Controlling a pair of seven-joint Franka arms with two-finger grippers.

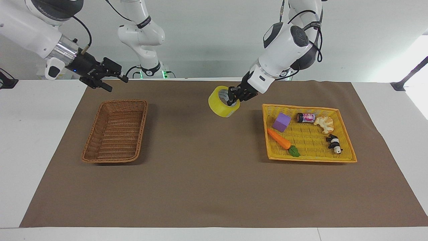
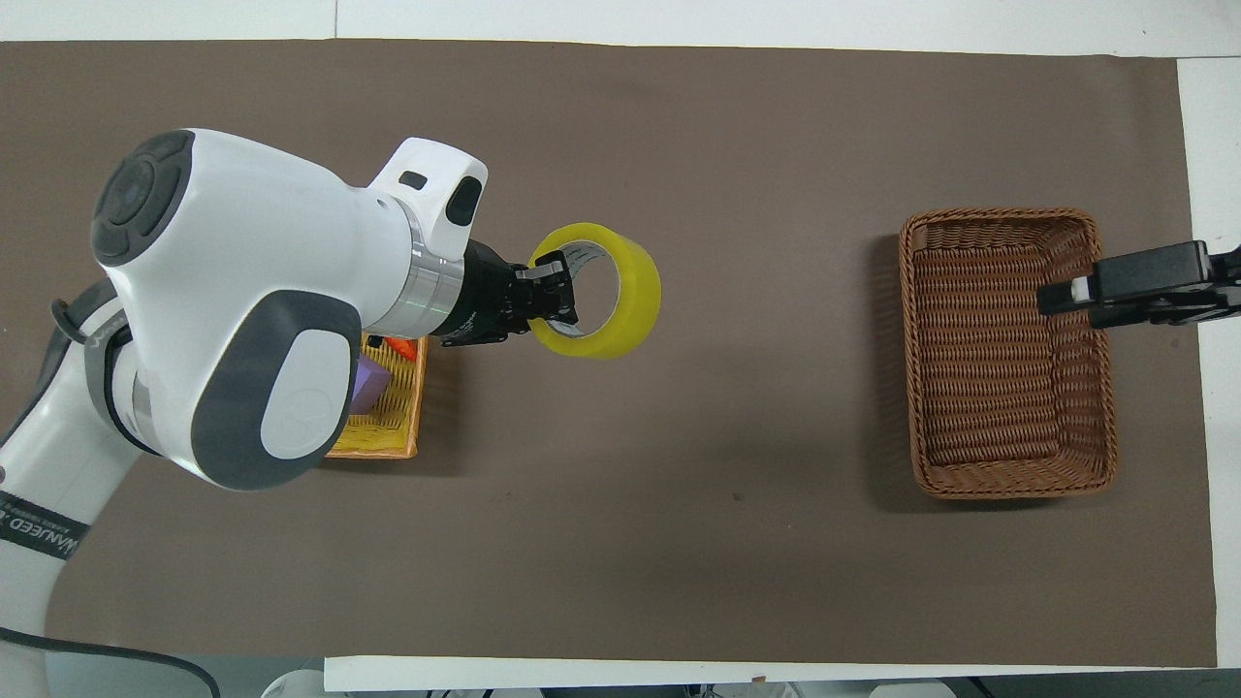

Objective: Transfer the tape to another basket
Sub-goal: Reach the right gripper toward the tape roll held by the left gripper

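The tape (image 1: pixel 219 104) is a thick yellow roll, held in the air over the bare mat between the two baskets. My left gripper (image 1: pixel 233 97) is shut on its rim, one finger inside the white core; the overhead view shows the same grip, with the left gripper (image 2: pixel 555 296) on the tape (image 2: pixel 637 291). The dark-brown wicker basket (image 1: pixel 115 134) lies toward the right arm's end with nothing in it. My right gripper (image 1: pixel 116 83) hangs open over that basket's outer long side; from overhead the right gripper (image 2: pixel 1057 296) covers one side of the basket (image 2: pixel 1008 490).
A yellow-orange tray basket (image 1: pixel 309 160) toward the left arm's end holds a purple block (image 1: pixel 281 122), a carrot (image 1: pixel 279 139), a small can (image 1: pixel 306 117), a pastry (image 1: pixel 324 124) and a panda figure (image 1: pixel 333 143). My left arm hides most of the tray (image 2: pixel 388 427) from overhead.
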